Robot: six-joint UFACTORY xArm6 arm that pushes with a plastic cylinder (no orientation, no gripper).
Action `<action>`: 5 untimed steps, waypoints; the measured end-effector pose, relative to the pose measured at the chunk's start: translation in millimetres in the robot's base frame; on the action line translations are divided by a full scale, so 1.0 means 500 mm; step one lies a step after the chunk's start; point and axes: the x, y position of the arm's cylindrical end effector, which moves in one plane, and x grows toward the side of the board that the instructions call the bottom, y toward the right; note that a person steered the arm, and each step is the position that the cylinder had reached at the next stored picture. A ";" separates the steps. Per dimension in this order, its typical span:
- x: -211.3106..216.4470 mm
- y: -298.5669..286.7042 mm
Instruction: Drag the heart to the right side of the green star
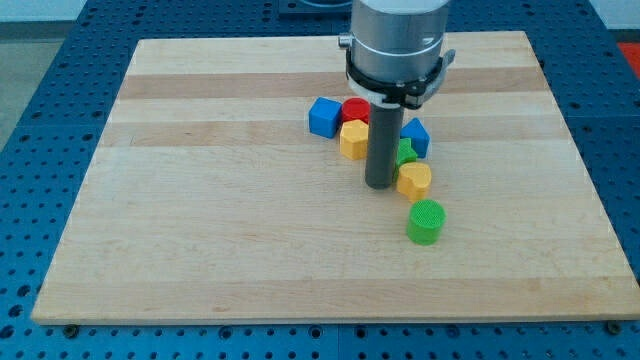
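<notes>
My tip (379, 186) rests on the board just to the view's left of a yellow block (415, 180) that looks like the heart, close to it or touching it. A green block (406, 154), apparently the star, sits just above the yellow heart; the rod partly hides it. The heart lies below the green star and slightly to its right.
A blue cube (323, 117), a red block (355, 109) and a second yellow block (353, 140) cluster left of the rod. A blue block (416, 135) sits above the green star. A green cylinder (426, 221) stands below the heart. The wooden board (200, 230) has edges all round.
</notes>
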 end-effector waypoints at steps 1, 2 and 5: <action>0.044 0.001; 0.047 0.036; 0.025 0.086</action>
